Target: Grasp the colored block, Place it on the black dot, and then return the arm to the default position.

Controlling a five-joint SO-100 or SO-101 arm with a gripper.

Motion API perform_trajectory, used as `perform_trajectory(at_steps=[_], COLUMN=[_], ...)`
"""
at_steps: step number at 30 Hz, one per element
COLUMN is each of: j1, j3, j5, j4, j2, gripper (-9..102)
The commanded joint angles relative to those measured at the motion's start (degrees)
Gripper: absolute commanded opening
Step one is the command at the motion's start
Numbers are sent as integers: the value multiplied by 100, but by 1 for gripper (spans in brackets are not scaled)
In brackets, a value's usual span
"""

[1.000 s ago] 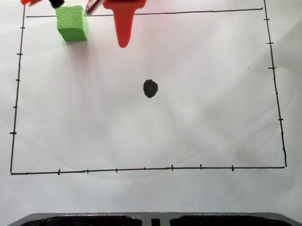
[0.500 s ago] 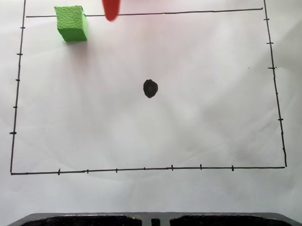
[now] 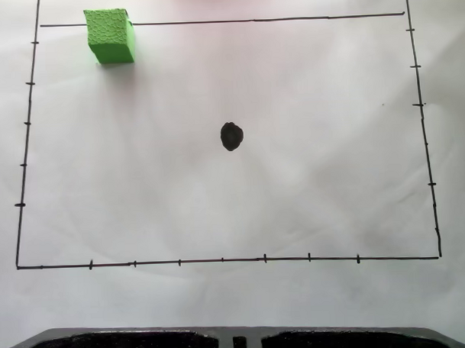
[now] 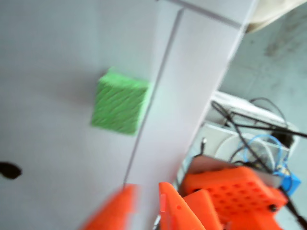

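Observation:
The green cube [image 3: 109, 35] rests on the white paper at the top left of the fixed view, on the drawn top line. The black dot [image 3: 231, 136] lies bare near the middle, far from the cube. In the wrist view the cube [image 4: 120, 101] sits beside a thin line, and the black dot [image 4: 8, 170] peeks in at the left edge. My orange gripper [image 4: 146, 189] enters blurred from the bottom, below the cube and apart from it. Its fingers [image 4: 175, 211] stand slightly apart, open, with nothing between them.
A hand-drawn black rectangle with tick marks [image 3: 220, 260] frames the paper. A dark tray [image 3: 238, 343] lies along the bottom edge of the fixed view. Beyond the paper's edge, the wrist view shows an orange arm base [image 4: 235, 184], cables [image 4: 249, 124] and a white box.
The orange finger beside the cube has pulled back upward and left the fixed view's top edge. Cube and dot have not moved.

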Motion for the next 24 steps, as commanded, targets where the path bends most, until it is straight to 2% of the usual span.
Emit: perform_trajectory(at_steps=[1, 3, 10, 24], j1=[246, 290, 642, 422], j3=[-378, -519, -633, -229], j5=[-123, -149, -580, -325], j4=[9, 0, -369, -1547], j2=[-369, -606, -1204, -2188], gripper=[21, 29, 37, 38])
